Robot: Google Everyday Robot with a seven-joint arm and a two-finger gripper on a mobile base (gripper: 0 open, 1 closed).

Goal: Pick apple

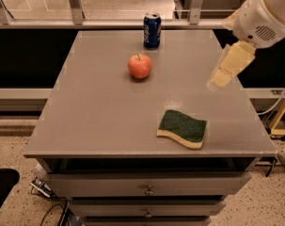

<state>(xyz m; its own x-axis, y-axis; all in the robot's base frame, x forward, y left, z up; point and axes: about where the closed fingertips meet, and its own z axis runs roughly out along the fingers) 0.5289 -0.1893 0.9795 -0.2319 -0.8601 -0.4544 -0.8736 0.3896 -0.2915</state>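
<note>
The apple point(139, 66) sits upright on the grey table point(99, 107), above the middle of the frame, just below and left of the blue can point(152, 30) at the table's far edge. The gripper point(221, 76) hangs over the table's right side at centre right, well apart from the apple and holding nothing; it is wide open. A green sponge point(182, 128) lies near the front edge, below the gripper.
</note>
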